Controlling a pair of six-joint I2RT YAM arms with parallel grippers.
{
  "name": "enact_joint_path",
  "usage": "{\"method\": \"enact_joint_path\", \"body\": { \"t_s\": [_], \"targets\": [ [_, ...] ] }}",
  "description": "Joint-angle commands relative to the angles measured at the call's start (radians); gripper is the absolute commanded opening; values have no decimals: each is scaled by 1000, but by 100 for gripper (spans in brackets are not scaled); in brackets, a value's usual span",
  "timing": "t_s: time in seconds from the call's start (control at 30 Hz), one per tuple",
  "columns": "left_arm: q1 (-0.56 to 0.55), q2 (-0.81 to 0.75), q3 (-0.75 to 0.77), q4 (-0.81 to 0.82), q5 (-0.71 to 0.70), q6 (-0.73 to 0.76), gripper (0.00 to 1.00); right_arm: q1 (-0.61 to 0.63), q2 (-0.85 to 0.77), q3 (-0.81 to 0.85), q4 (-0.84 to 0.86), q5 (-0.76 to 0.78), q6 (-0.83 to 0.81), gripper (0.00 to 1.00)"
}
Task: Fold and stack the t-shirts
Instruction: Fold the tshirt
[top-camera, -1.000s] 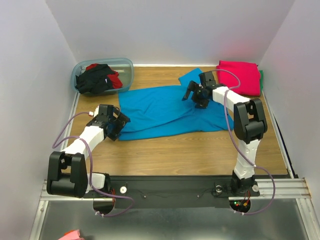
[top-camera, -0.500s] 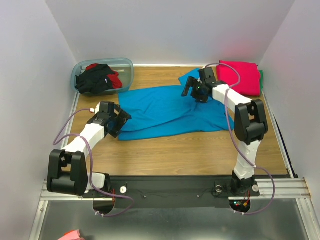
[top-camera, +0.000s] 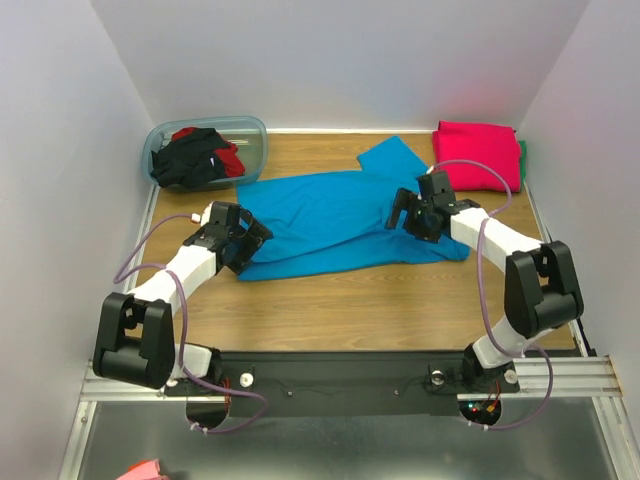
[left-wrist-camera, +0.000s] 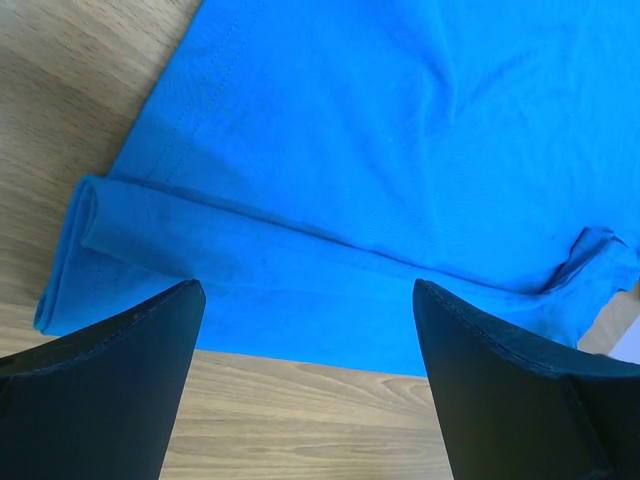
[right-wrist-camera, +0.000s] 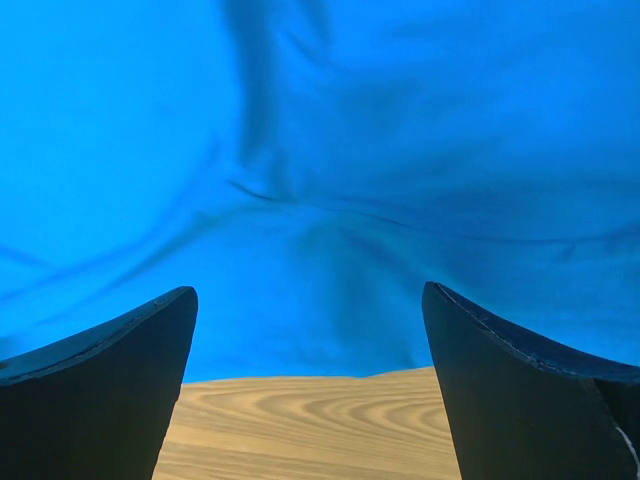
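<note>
Now, turquoise-blue t-shirt (top-camera: 330, 215): spread out and rumpled across the middle of the wooden surface (top-camera: 350, 300), its near-left corner rolled over on itself.
Left gripper (left-wrist-camera: 300, 300): fingers spread, nothing between them, over that rolled corner.
Right gripper (right-wrist-camera: 310, 300): fingers spread, empty, over the shirt's near-right hem.
Magenta-pink t-shirt (top-camera: 480, 155): folded, far right corner.
Black t-shirt (top-camera: 190, 165), red t-shirt (top-camera: 230, 160): bunched together in the tub (top-camera: 255, 135), far left.

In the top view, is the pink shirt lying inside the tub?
No, the pink shirt lies folded at the far right, while the tub at the far left holds a black shirt and a red shirt.
</note>
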Motion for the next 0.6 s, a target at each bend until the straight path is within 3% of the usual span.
{"method": "enact_joint_path", "body": {
  "t_s": [0.0, 0.3, 0.57],
  "targets": [
    [-6, 26, 16, 7, -32, 3, 98, 6, 29, -5, 27, 40, 14, 100],
    [-8, 69, 25, 10, -32, 10, 97, 5, 84, 4, 28, 69, 31, 100],
    [3, 187, 149, 18, -141, 36, 98, 3, 103, -36, 27, 75, 31, 100]
  ]
}}
